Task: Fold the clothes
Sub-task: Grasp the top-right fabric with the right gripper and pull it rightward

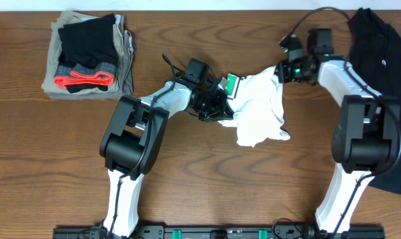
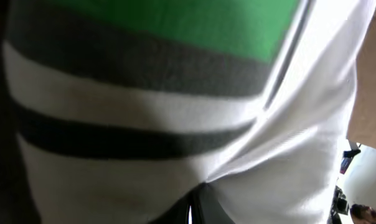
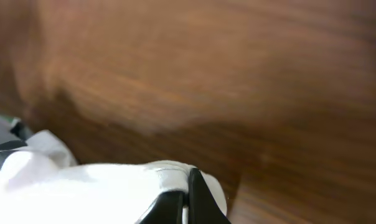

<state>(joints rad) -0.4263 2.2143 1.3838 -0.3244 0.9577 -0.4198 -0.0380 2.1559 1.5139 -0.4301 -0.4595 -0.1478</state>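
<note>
Closest in, the left gripper [image 1: 216,101] is pinched shut on the left edge of the white T-shirt [image 1: 260,109], right by its green-and-black print [image 1: 232,85]. The left wrist view is filled with that striped fabric pressed close. The right gripper [image 3: 188,196] is also closed tight, black fingers together with a white fold of the same shirt bunched around them, at the shirt's upper right corner. The shirt sits crumpled in the middle of the table [image 1: 207,192], strung between both grippers, its lower part on the wood. Farther right, the black shirt [image 1: 373,40] lies along the table's right edge, apart from the white one. In the far left corner is a folded stack of clothes [image 1: 87,60], khaki underneath with black, grey and red on top.
</note>
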